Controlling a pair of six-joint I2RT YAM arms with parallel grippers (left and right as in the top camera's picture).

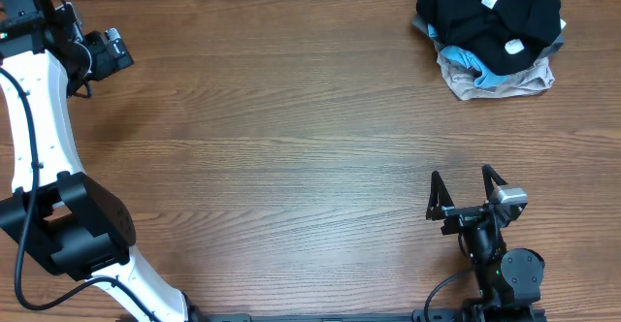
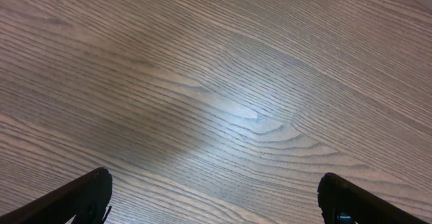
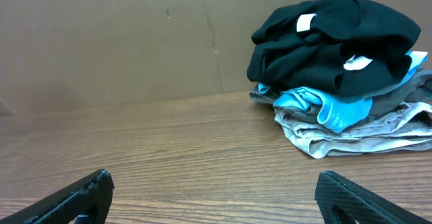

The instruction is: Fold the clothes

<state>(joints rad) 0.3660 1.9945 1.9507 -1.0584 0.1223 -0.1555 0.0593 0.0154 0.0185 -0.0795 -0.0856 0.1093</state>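
Our black garment (image 1: 495, 16) sits bunched atop a pile (image 1: 490, 78) at the far right of the table (image 1: 291, 118), straight ahead of our nearer right gripper (image 1: 461, 174); both it and the left gripper (image 1: 114, 48) gape empty.

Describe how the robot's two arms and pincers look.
The left arm has white shells, black joints and a black cable running alongside. The right arm is black, with a silver-grey block by its wrist. The left pincer and right pincer have slim black fingers.
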